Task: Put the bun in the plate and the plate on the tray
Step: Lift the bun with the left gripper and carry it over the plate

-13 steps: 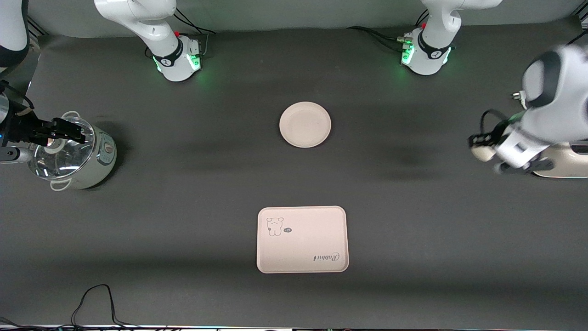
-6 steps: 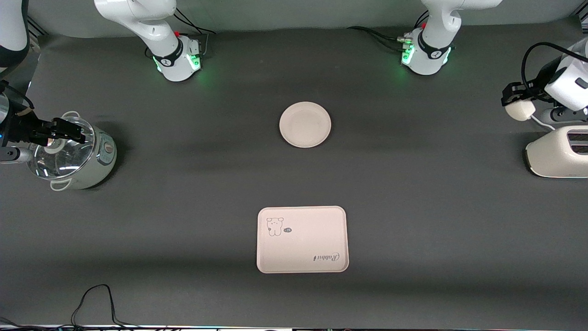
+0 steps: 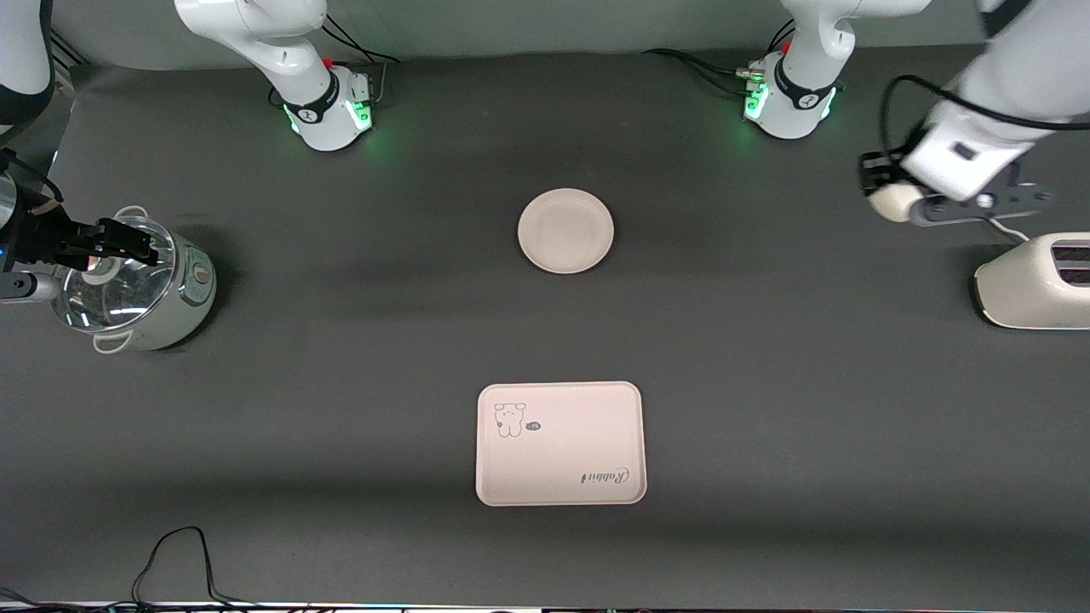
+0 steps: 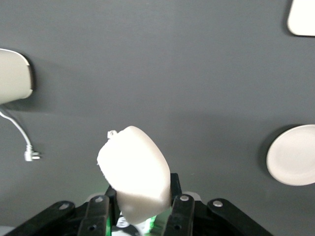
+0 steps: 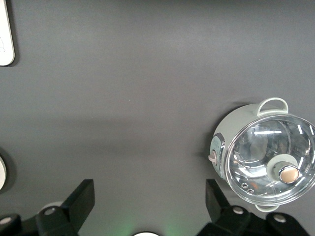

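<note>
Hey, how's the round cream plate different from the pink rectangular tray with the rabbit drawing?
Shape: the round, cream-white shallow plate is a circle, while the cream-pink rectangular tray has straight sides and rounded corners. Size: the plate is narrower than the tray. Decoration: the plate is plain; the tray carries a small cartoon animal and cursive lettering. Position: the tray lies nearer to the front camera than the plate. Both are pale, have raised rims, lie flat on the dark table and hold nothing.

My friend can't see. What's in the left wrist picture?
The left gripper is shut on a white bun, up over the dark table. The round plate sits empty off to one side.
</note>
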Available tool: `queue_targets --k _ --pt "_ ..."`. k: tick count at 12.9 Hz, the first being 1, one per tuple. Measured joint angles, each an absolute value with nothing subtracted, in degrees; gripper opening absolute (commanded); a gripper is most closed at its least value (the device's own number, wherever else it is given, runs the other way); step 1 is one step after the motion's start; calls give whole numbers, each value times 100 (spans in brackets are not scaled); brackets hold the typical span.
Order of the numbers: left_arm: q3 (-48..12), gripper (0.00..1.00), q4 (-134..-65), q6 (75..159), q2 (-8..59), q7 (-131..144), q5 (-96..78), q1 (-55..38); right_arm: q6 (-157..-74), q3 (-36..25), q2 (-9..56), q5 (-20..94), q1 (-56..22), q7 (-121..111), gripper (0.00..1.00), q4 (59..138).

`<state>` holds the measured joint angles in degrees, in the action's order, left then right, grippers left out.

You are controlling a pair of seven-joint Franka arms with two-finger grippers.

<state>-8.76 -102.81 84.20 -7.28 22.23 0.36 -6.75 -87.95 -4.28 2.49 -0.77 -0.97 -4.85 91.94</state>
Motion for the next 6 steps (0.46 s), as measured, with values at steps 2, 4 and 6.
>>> queue_targets --k 2,4,6 --pt "-1532 41 -10283 8611 -558 3095 -115 -709 -8795 -429 249 -77 -97 -485 100 9195" --pt "-2202 41 -10288 8971 -293 4019 -252 -765 -8795 -429 249 -77 -96 -485 100 9196" --pt "-2778 41 -10298 9388 35 4968 -294 -914 -8795 -429 249 -77 -96 -485 100 9198"
